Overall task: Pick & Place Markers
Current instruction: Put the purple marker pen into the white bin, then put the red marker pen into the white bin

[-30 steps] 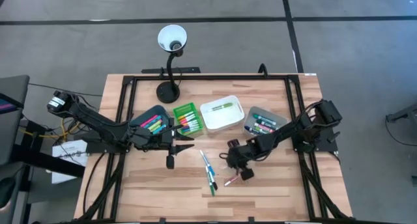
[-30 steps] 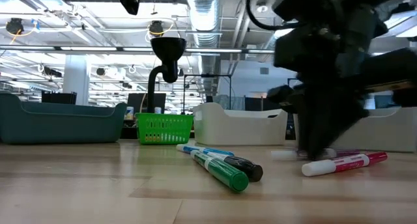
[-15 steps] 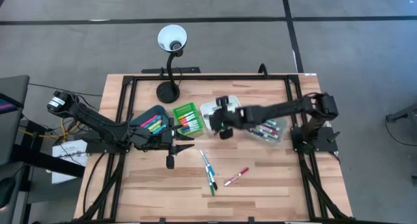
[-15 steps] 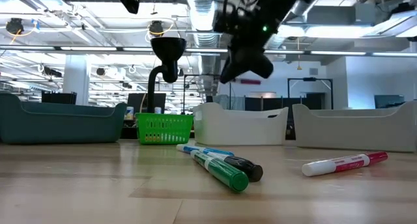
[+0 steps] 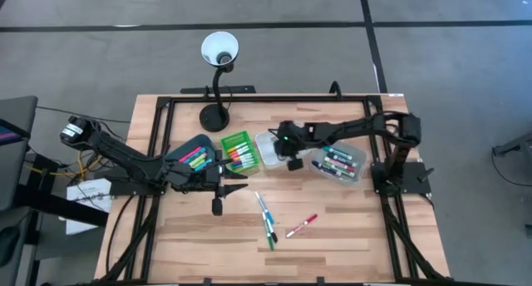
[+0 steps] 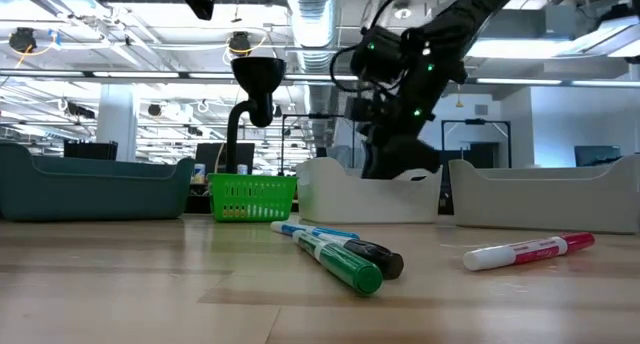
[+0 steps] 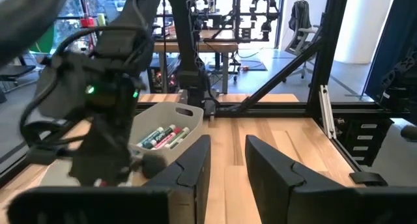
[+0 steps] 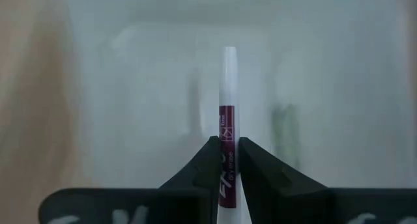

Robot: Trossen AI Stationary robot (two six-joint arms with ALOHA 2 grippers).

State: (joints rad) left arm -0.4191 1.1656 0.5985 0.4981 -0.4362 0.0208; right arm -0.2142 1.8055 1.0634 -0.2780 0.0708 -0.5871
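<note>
right pincer (image 8: 226, 160) over white bin (image 5: 268, 141), clamped on purple marker (image 8: 227, 129), left pincer (image 7: 227, 160) apart, idle over bench (image 5: 349, 228), loose markers (image 5: 268, 220) mid-bench

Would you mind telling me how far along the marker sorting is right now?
Done: markers already lie in the green basket and the grey bin. In hand: the right gripper holds a purple marker over the white bin. Left: four loose markers on the table, one of them pink. The left gripper waits, open.
</note>
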